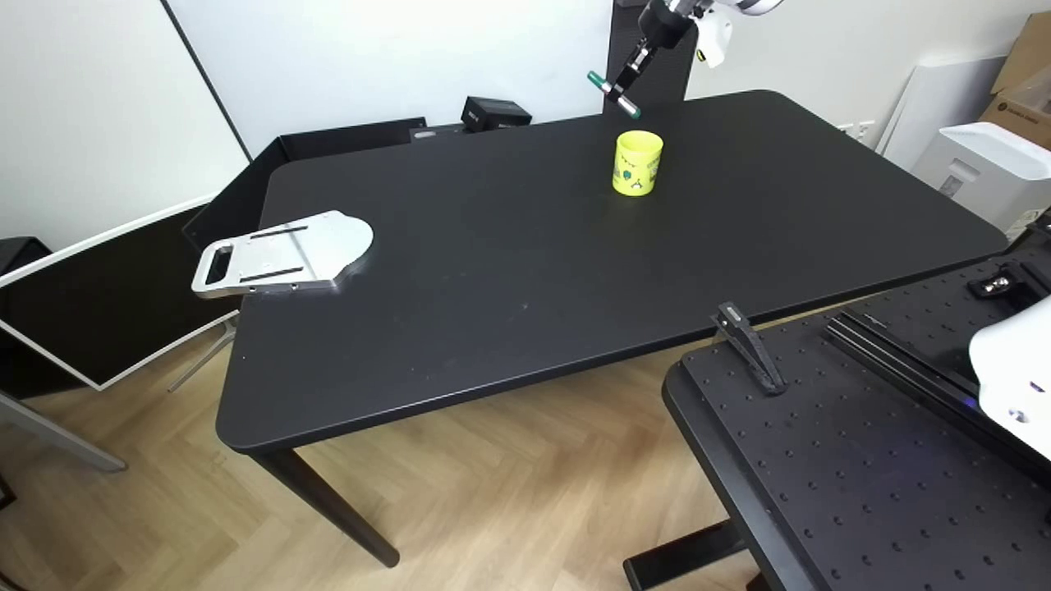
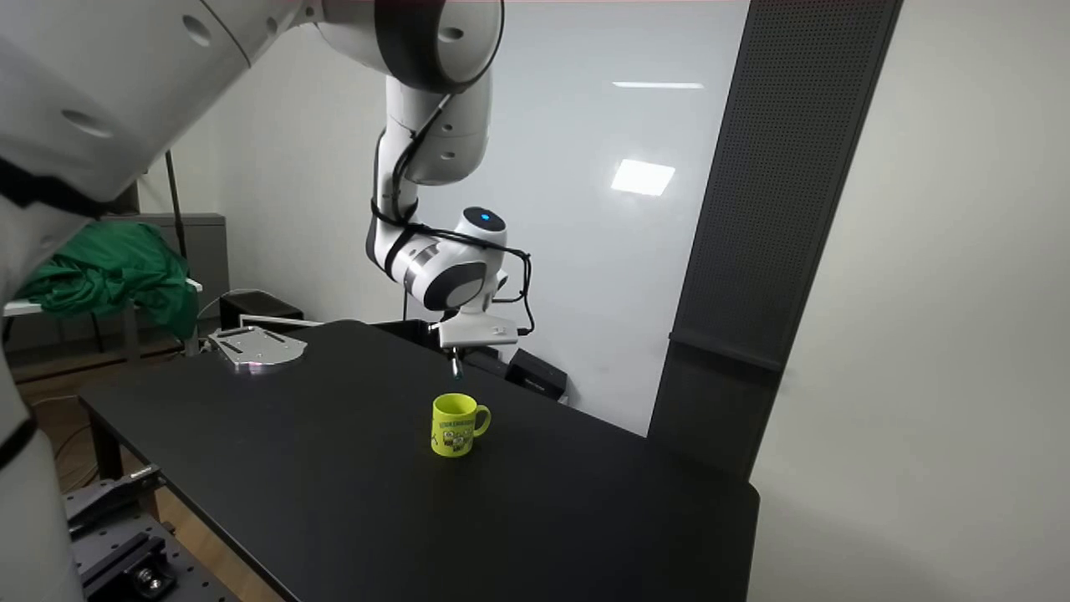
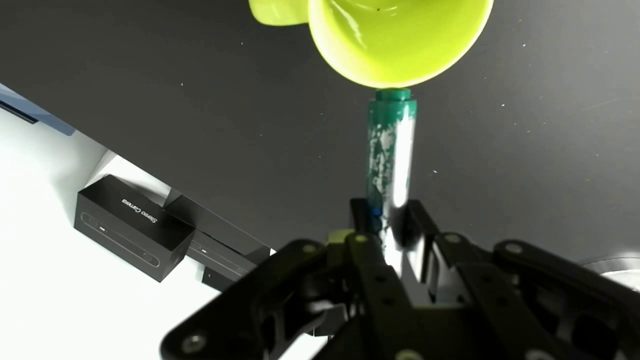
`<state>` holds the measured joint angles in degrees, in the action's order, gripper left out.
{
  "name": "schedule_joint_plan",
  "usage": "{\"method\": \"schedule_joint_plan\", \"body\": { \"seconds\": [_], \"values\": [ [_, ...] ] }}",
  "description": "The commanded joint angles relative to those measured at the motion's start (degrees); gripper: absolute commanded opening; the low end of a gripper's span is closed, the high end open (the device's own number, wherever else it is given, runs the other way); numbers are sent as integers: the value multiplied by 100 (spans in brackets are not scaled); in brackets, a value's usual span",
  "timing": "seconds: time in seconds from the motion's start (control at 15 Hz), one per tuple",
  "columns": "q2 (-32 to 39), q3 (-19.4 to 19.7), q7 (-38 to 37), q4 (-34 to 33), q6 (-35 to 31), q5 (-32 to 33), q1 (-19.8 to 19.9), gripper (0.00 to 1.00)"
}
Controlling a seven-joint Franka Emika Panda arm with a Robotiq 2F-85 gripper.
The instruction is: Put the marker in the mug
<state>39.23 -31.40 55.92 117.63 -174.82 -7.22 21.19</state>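
My gripper (image 1: pixel 617 93) is shut on the marker (image 1: pixel 598 80), a green and white stick held tilted in the air. The yellow mug (image 1: pixel 636 164) stands upright on the black table, and the marker is above and behind its rim in that exterior view. In an exterior view the mug (image 2: pixel 452 428) shows its handle, and the marker (image 2: pixel 456 368) hangs above it, below the white wrist. In the wrist view the marker (image 3: pixel 391 145) sticks out between the fingertips (image 3: pixel 388 210). Its green end appears at the near edge of the mug's rim (image 3: pixel 395 75); I cannot tell whether they touch.
The black table (image 1: pixel 460 246) bears a flat silver plate (image 1: pixel 287 250) at its far-left edge. A black box (image 1: pixel 495 113) sits just behind the table, also in the wrist view (image 3: pixel 132 225). A dark perforated platform (image 1: pixel 862 476) stands beside the table. A whiteboard (image 2: pixel 585 234) rises behind.
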Motion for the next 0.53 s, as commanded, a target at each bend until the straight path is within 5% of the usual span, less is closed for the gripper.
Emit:
{"method": "schedule_joint_plan", "body": {
  "seconds": [0.0,0.47],
  "values": [
    [275,-474,-96,5,-360,203,439,5],
    [540,-723,-297,57,-510,655,775,5]
  ]
}}
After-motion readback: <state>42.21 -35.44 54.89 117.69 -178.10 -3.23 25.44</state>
